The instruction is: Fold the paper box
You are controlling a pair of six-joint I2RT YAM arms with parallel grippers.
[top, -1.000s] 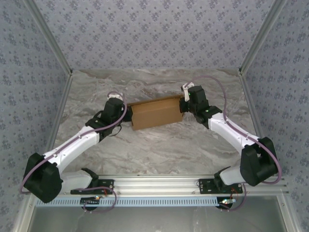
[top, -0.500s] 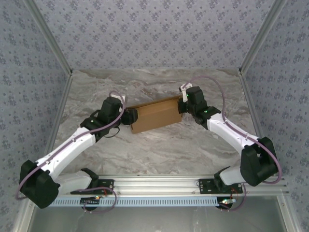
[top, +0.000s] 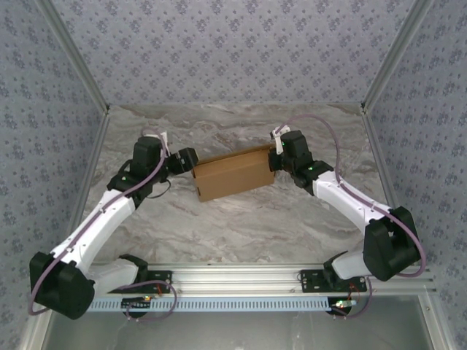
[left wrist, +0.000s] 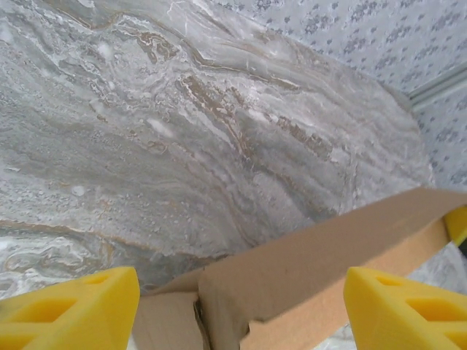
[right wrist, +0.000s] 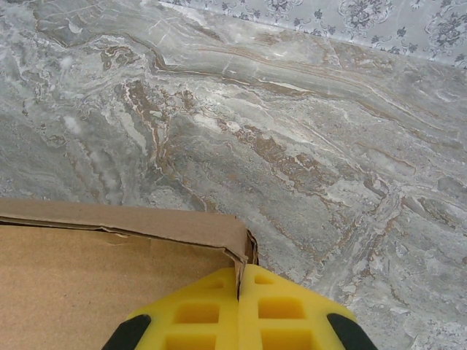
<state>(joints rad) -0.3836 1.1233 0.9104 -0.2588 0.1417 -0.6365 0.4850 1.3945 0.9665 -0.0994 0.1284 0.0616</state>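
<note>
You are looking down on a marbled grey table (top: 241, 233) with patterned walls (top: 233, 51) on 3 sides.

At the left, your left arm (top: 109, 211) reaches in from the near corner toward the middle. The left gripper (top: 188, 161) sits just beside the left end of the paper box (top: 233, 173). Its jaws stand wide apart and hold nothing. In the left wrist view, the 2 yellow fingers (left wrist: 69, 306) sit in the bottom corners of the picture. The box's tan end, with a creased flap, lies between and beyond them. You cannot tell from that view whether either finger brushes the cardboard.

In the middle, the box shows a tall brown front wall, its top edge well above the table. It is turned slightly, so its right end is farther from the arm bases than its left end.

At the right, the right gripper (top: 277, 159) meets the box's right end. In the right wrist view, its 2 yellow fingers are pressed together. The thin cardboard wall at the box's corner runs down into the seam between them, so the gripper is pinching the box there. Behind it, the right arm (top: 343, 197) stretches back to the near right corner.
</note>
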